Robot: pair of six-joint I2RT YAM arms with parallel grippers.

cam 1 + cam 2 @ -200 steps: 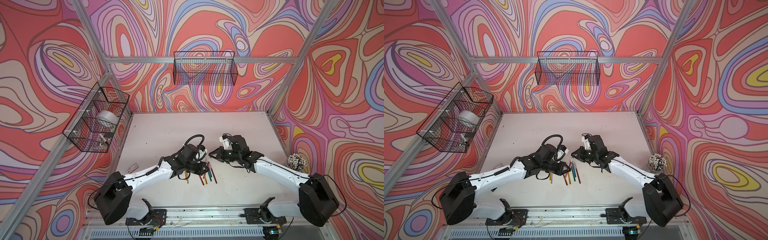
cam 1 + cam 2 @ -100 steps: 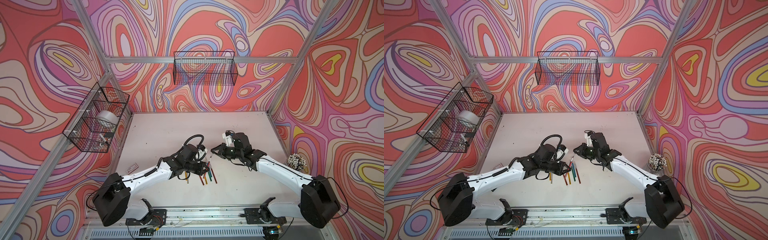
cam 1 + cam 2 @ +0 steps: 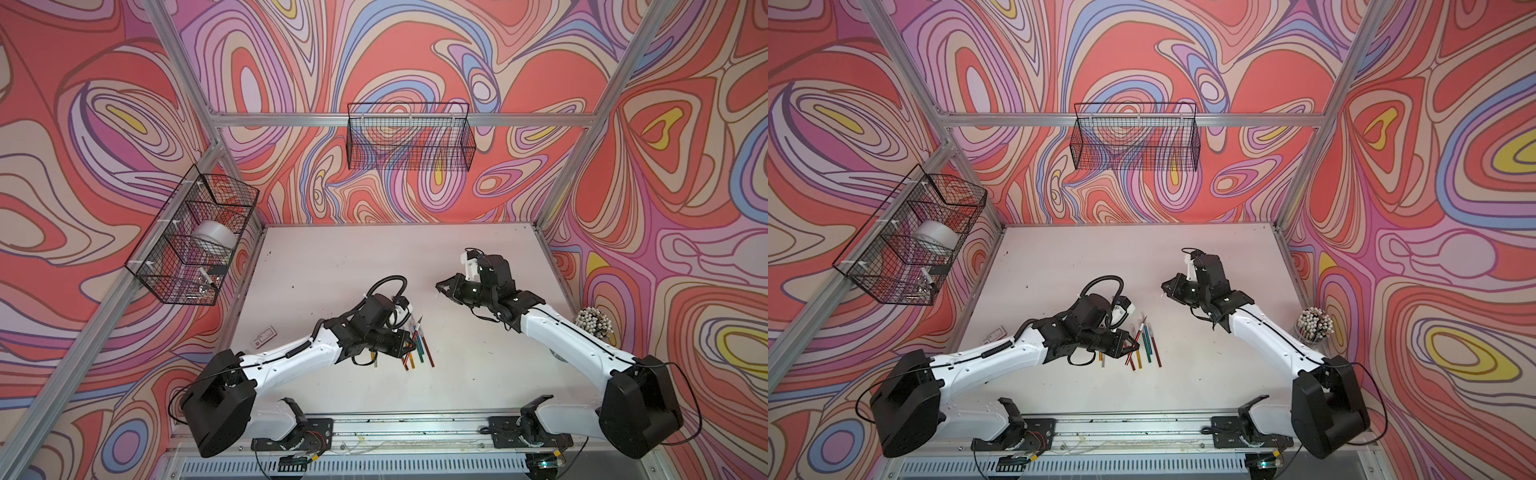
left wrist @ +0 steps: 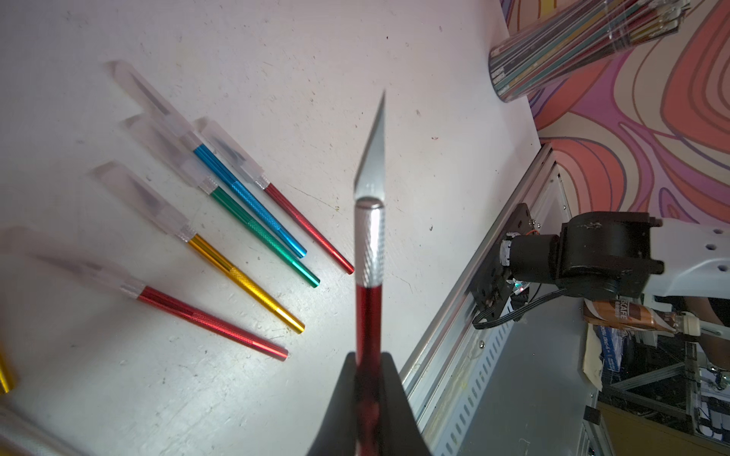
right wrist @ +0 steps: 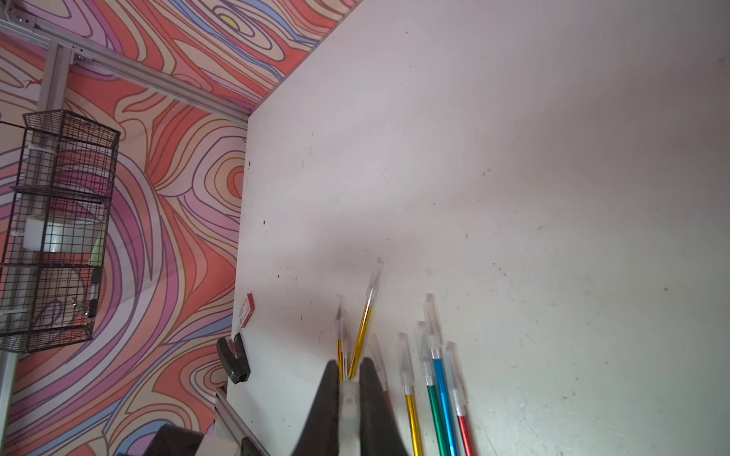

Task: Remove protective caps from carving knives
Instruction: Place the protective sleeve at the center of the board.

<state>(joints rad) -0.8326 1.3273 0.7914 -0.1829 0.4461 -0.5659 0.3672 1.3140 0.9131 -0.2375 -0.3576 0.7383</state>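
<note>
Left gripper (image 4: 369, 365): clamped on red-handled metal carving knife (image 4: 369, 252), blade bare
Right gripper (image 5: 349, 369): pinching translucent whitish plastic cap (image 5: 349, 400)

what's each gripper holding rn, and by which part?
Left gripper: red knife, by its handle, blade bare. Right gripper: a cap, by its sides; which end, cannot tell.
</note>
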